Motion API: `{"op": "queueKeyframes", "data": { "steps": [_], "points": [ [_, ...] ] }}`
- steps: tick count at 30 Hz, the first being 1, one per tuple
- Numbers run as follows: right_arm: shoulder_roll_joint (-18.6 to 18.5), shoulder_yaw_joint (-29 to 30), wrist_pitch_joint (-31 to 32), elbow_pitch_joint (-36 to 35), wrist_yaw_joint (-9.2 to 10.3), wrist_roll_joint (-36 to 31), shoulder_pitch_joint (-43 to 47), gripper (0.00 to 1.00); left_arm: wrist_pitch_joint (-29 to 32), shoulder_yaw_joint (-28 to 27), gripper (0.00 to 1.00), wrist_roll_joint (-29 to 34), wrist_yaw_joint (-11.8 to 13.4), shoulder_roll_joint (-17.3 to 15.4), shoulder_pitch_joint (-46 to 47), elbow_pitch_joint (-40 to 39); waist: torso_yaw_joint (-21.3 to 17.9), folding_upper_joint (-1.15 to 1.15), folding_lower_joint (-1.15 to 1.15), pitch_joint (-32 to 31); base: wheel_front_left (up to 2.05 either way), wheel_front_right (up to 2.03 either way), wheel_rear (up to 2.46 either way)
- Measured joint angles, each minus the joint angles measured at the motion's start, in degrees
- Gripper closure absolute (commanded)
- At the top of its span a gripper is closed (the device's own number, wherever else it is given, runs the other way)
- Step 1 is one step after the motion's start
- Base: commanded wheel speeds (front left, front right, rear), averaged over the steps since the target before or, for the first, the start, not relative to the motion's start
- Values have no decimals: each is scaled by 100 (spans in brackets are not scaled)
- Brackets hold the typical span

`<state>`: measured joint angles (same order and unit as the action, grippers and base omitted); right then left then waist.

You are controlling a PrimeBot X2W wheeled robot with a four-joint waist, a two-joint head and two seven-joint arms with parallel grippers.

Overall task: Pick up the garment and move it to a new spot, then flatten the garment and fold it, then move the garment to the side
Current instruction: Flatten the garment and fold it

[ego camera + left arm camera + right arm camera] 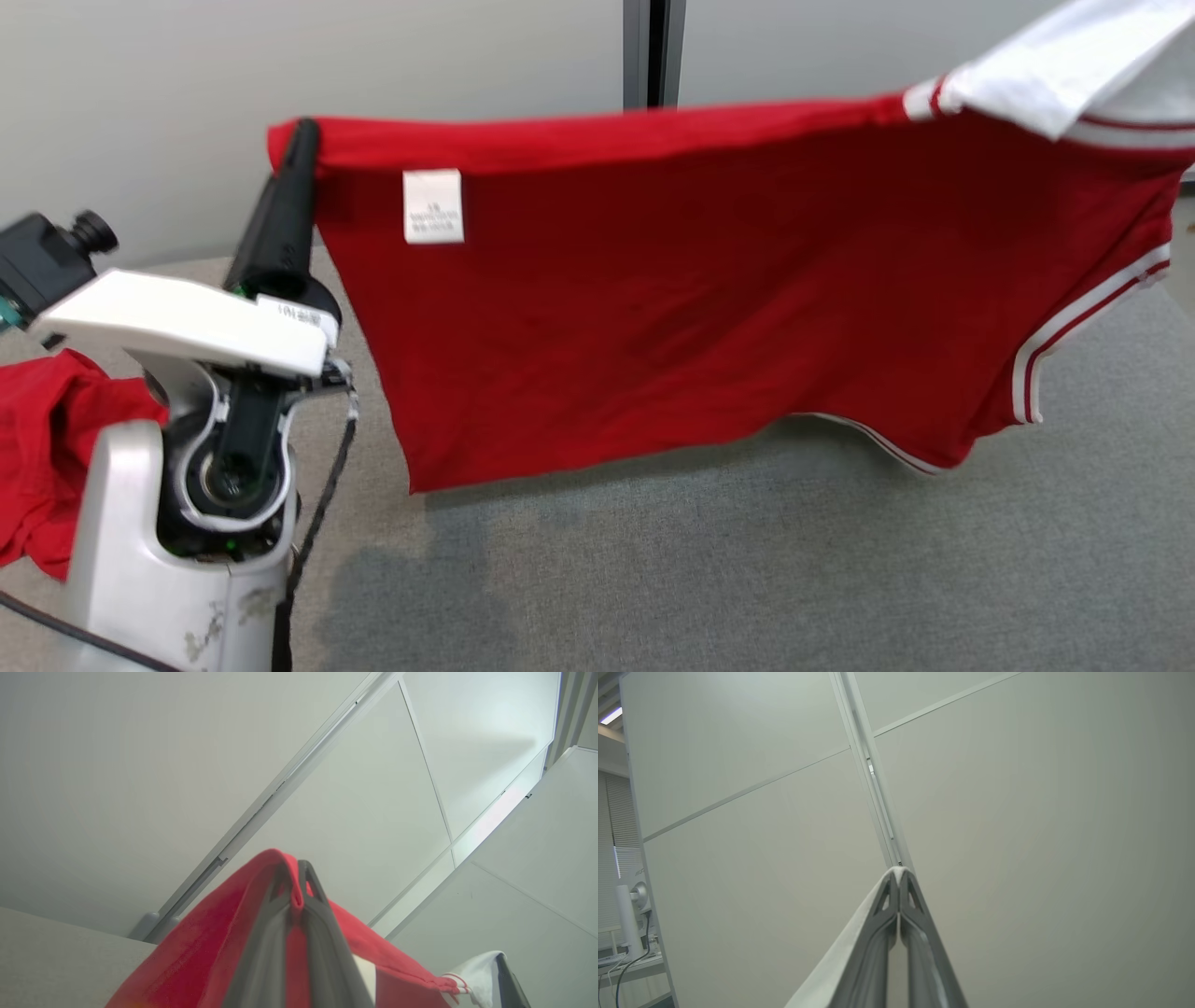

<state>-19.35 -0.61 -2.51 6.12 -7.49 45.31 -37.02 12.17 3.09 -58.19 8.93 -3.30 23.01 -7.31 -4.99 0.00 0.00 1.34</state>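
Plainly the red shirt [672, 299] hangs in the air above the grey table [747, 579], stretched wide between the two arms. Whether its lower edge brushes the surface or hangs just clear, I cannot tell. The left gripper [295, 879] has its fingers pressed together on a fold of red cloth at the shirt's upper left corner, near the white care label [433, 206]. The right gripper [899, 877] is likewise clamped tight, pinching pale cloth that looks like the white flap [1046, 65] at the shirt's upper right. The fabric seems light, soft and limp: it sags between the holds and would crumple if let go. Corners and hems, pinched through a doubled edge, look like the surest places to hold, and pulling them apart should spread it flat for laying down. A second red cloth [47, 439] lies bunched at the table's left.
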Motion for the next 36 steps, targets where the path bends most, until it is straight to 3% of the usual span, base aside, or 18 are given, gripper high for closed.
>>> {"op": "queueKeyframes", "data": {
  "steps": [4, 9, 12, 16, 20, 26, 31, 36],
  "points": [
    [162, 83, 409, -11, 0, -292, -621, 100, 46, -1, 100, 223, 326, -90, 542, 49, -8, 0, 0, 241, 0, 0, 0],
    [290, 118, 665, 171, 0, -255, -1588, 100, 292, 8, 100, 378, 565, -270, 1445, 445, -17, 0, 0, 697, 0, 0, 0],
    [179, 35, 727, 444, 0, -227, -2248, 100, 319, -22, 100, 404, 657, -311, 2159, 829, -16, 0, 0, 1073, 0, 0, 0],
    [-19, -282, 691, 1103, 0, -244, -3557, 100, 186, 193, 100, 637, 549, -286, 3554, 1627, 16, 0, 0, 1782, 0, 0, 0],
    [-54, -503, 232, 1730, 0, -342, -4707, 100, -147, 311, 100, 848, 409, -212, 4721, 2397, 51, 0, 0, 2348, 0, 0, 0],
    [125, -479, -834, 2780, 0, -318, -6197, 100, -1390, 137, 100, 896, 277, -33, 6243, 3646, 133, 0, 0, 3077, 0, 0, 0],
    [253, -738, -1183, 3260, 0, -148, -6762, 100, -2246, 271, 100, 891, 11, 44, 7030, 4568, 215, 0, 0, 3501, 0, 0, 0],
    [365, -1023, -1238, 3544, 0, 182, -6563, 100, -2515, 500, 100, 722, -216, 40, 7198, 5493, 255, 0, 0, 3780, 0, 0, 0]
  ]
}}
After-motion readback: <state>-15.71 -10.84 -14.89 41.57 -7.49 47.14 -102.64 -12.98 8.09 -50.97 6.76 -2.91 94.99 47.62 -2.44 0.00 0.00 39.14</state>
